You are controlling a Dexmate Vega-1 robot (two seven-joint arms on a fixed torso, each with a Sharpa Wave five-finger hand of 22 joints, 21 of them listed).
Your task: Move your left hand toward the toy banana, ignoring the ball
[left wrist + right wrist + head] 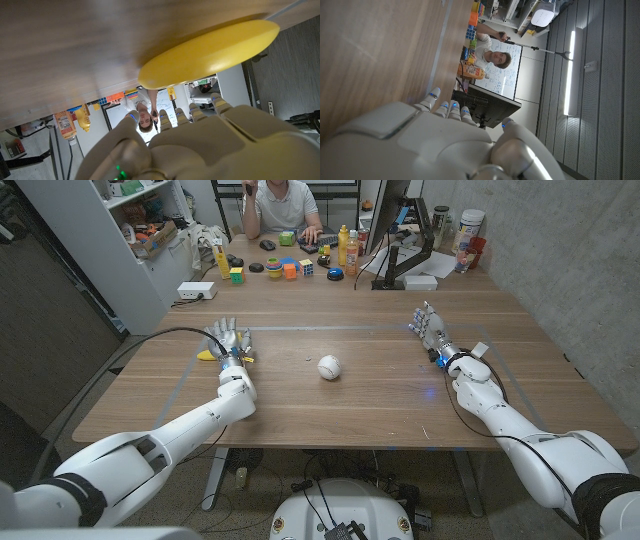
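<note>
The yellow toy banana (209, 356) lies on the wooden table (330, 405) at the left, partly hidden behind my left hand (230, 342). That hand stands over it with fingers spread apart and nothing in its hold. In the left wrist view the banana (210, 52) shows large and close just beyond my left hand (200, 145). The white ball (329, 367) sits at the table's middle, well to the right of the left hand. My right hand (432, 331) is at the right side, fingers apart, holding nothing; its back (435, 145) shows in the right wrist view.
A black cable (160, 338) runs across the table's left corner. Bottles, coloured cubes and toys (290, 268) crowd the far edge, with a monitor stand (405, 275) at the back right. A person (283, 205) sits behind the table. A white box (196, 291) lies far left.
</note>
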